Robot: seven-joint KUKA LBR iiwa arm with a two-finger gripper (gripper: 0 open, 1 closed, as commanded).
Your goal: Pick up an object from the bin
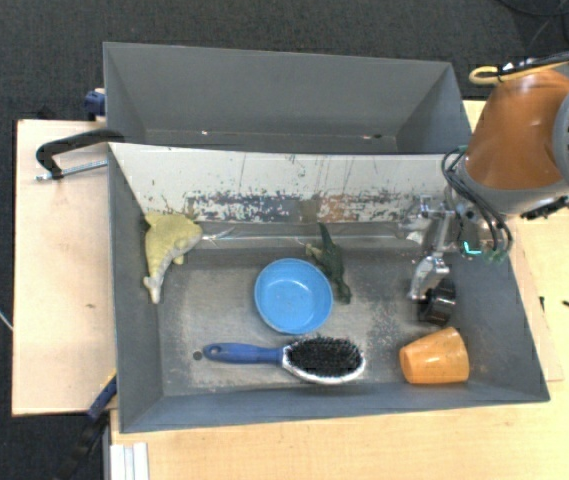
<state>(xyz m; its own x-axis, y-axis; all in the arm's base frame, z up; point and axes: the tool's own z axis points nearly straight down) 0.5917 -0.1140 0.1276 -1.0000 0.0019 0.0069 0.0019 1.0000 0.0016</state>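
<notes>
Hovering gripper (430, 290) low at the bin's (264, 98) right side
Open or closed I cannot tell; an orange cup (434, 358) lies just nearer

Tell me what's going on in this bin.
The robot arm's gripper sits low at the right side of the grey metal bin, right over a small black object, near an orange cup lying on its side. Whether it grips anything is unclear. A round blue bowl, a blue-handled black-bristled hairbrush, a dark green toy figure and a pale yellow soft toy lie further left.
</notes>
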